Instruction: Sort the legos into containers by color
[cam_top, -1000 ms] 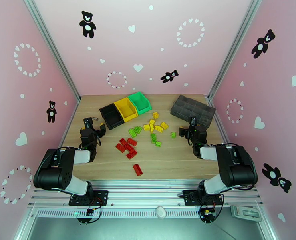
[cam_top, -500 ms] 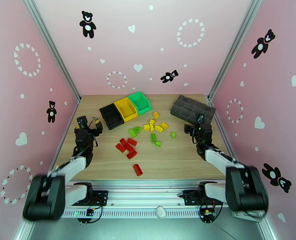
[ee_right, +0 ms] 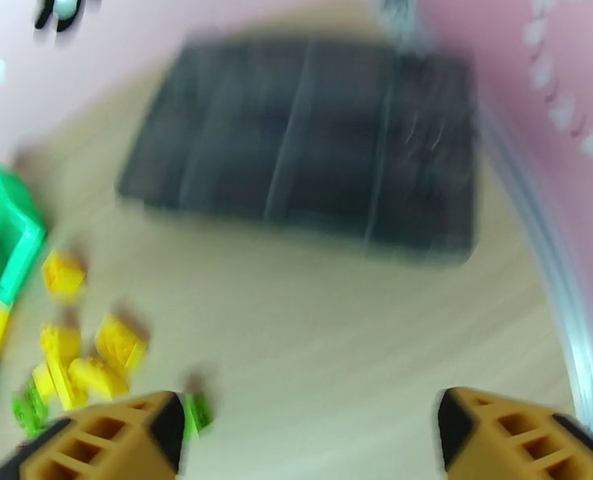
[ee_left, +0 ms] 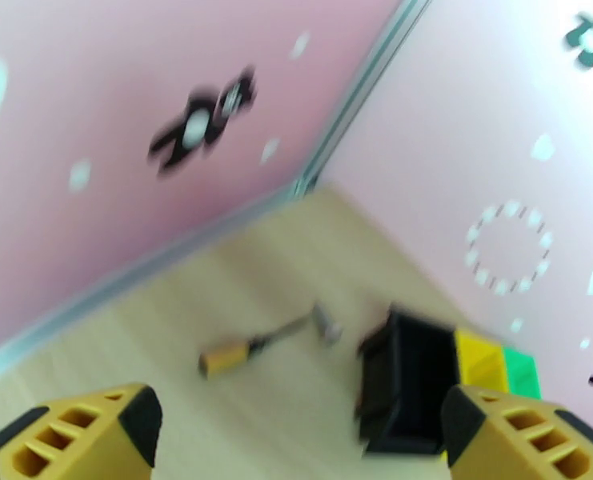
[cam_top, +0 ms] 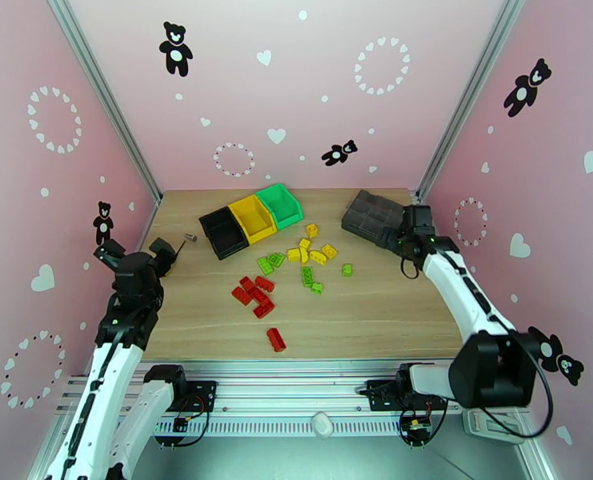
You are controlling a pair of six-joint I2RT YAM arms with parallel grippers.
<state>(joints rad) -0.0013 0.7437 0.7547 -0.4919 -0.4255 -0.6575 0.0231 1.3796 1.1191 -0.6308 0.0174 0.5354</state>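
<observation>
Now left arm (cam_top: 128, 302) raised, right arm (cam_top: 456, 283) stretched, legos (cam_top: 258, 297) unmoved.

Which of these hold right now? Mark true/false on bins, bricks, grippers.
1. The yellow bin sits between the black bin and the green bin. True.
2. The red bricks are in the black bin. False: they lie on the table.
3. The left gripper holds a brick. False: it is open and empty.
4. The right gripper is up by the dark grey tray. True.
5. One red brick lies apart from the others, nearer the arms. True.
</observation>
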